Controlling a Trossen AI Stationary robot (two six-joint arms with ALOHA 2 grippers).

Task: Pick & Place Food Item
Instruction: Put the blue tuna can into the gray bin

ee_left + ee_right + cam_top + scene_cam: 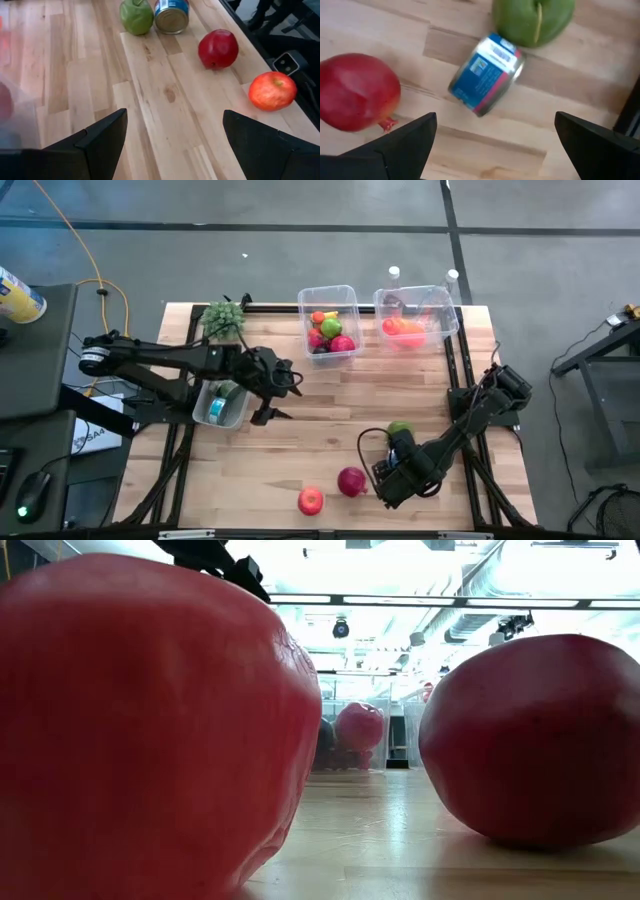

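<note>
Seen from overhead, going left to right across the wooden table [330, 395]: at nine o'clock, left gripper [272, 392] hovering with fingers [90, 145] spread wide and nothing between them, just beside a clear tub [218, 405] holding something green and blue. Leafy green bunch [222, 318] at eleven o'clock. At twelve o'clock, clear bin [332, 320] packed with mixed fruit; just beside it toward one o'clock, second clear bin [415, 315] with orange food inside.

Along the front edge near six o'clock, red apple [311, 500] resting loose on the wood, with dark red pomegranate [351, 481] near it and apart from it. Both looming large and blurred in the table-level shot, apple [140, 730] and pomegranate [540, 735].

At five o'clock, right gripper [392, 475] poised low, fingers [395, 147] parted wide and empty, above a blue-labelled can [486, 73] lying on its side. Green apple [532, 20] just beyond the can, close to its far end; pomegranate well apart from the can on the other side. Untouched, all three.
</note>
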